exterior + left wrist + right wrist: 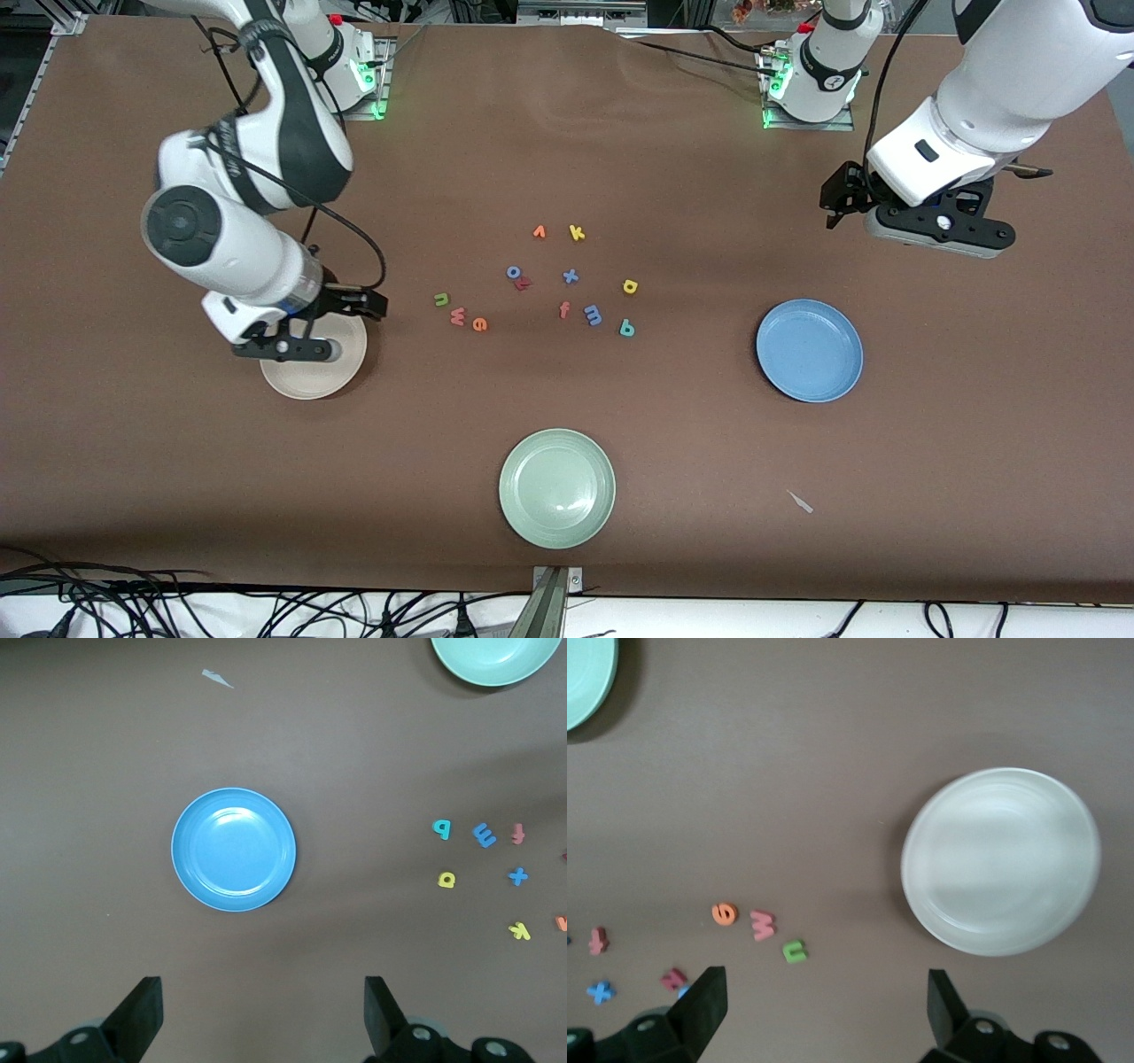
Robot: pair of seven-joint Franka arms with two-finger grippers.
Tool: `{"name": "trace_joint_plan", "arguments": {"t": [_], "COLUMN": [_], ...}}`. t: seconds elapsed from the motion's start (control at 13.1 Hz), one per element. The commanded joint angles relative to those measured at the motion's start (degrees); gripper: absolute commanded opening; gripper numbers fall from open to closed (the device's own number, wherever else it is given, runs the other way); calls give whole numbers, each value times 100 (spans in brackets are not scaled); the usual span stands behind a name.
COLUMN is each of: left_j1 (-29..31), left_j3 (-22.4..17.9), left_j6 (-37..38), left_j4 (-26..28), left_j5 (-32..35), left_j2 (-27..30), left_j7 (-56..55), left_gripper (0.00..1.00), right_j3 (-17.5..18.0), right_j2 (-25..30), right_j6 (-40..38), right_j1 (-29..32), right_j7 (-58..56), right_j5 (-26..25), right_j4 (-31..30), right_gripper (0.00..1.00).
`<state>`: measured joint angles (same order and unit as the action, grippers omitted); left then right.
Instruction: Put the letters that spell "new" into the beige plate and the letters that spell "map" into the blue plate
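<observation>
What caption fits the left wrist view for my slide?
Open left gripper above the table near the empty blue plate; teal p, blue m, yellow a lie beside it.

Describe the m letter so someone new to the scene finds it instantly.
Start at the blue plate toward the left arm's end of the table, then move toward the letter cluster mid-table. The blue m lies between the orange-red f and the teal p. Another blue letter nearby, the x, is a cross farther from the front camera.

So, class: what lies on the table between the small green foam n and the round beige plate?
Nothing: in the front view, only bare brown tabletop separates the small green foam n from the round beige plate.
</observation>
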<state>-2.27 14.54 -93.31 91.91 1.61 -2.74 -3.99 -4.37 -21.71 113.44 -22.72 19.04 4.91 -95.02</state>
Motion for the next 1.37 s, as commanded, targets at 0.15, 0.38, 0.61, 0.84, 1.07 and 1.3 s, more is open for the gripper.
{"name": "trace_joint_plan", "arguments": {"t": [0.15, 0.38, 0.61, 0.84, 1.07, 1.3], "left_j1": [-36, -273, -598, -914, -1055, -1267], "left_j3": [119, 137, 137, 181, 181, 181], "left_j6": [-81, -413, -618, -1730, -2550, -2543], "left_j4": [-147, -147, -147, -331, -349, -296], "left_j5": [-73, -82, -107, -160, -719, -908], "left_j2": [-531, -1227, -2253, -3194, -3672, -3655], "left_j7": [47, 91, 56, -39, -1553, -3568], "left_gripper": [100, 100, 100, 100, 100, 100], "right_j3": [437, 762, 911, 947, 947, 947], "right_j2": [-79, -264, -264, -272, -360, -448], "right_j6": [1547, 2698, 3043, 3298, 3517, 3729], "right_j1": [58, 58, 58, 58, 58, 49], "right_j7": [608, 1301, 1514, 1541, 1541, 1532], "right_j5": [-60, -577, -667, -667, -667, -684], "right_j4": [-1227, -1956, -2406, -2705, -2898, -3005], "right_gripper": [100, 100, 100, 100, 100, 100]}}
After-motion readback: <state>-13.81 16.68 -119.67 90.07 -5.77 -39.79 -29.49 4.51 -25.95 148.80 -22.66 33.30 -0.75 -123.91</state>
